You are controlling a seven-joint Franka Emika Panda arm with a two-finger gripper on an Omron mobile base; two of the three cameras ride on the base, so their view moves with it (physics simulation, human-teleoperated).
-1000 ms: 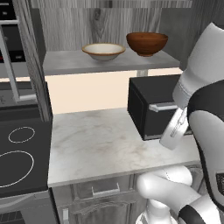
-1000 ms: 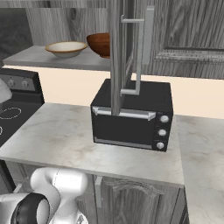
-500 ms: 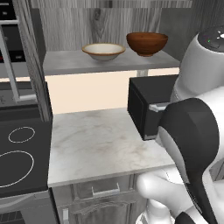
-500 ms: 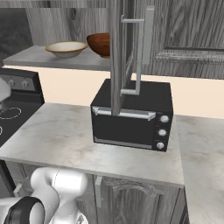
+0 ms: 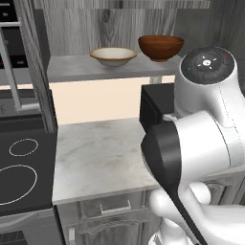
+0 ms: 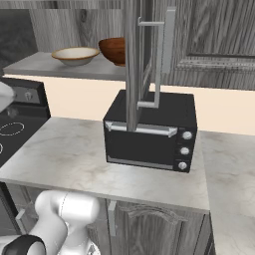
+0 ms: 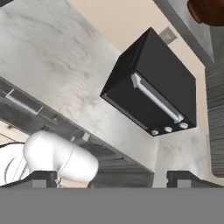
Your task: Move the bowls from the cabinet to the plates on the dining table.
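Note:
Two bowls stand side by side on the open cabinet's shelf (image 5: 72,70): a shallow cream bowl (image 5: 113,55) on the left and a deep reddish-brown bowl (image 5: 161,47) on the right. The right base view shows the cream bowl (image 6: 75,55) in full and the brown bowl (image 6: 112,50) partly behind the cabinet's open door (image 6: 133,60). My gripper (image 7: 114,179) is open, its fingertips (image 7: 43,178) wide apart with nothing between them. It hangs well below and short of the shelf, and the brown bowl (image 7: 210,11) sits at the hand view's top right corner. The plates and the dining table are out of view.
A black boxy appliance (image 6: 149,132) stands on the marbled counter (image 6: 64,154) under the shelf, directly below the brown bowl. A black stove (image 5: 19,167) adjoins the counter on the left. The open door's long bar handle (image 6: 168,55) juts out above the appliance.
My arm has swung up and across the left base view and now covers most of the black appliance. The bowls have not moved and the gripper has stayed open.

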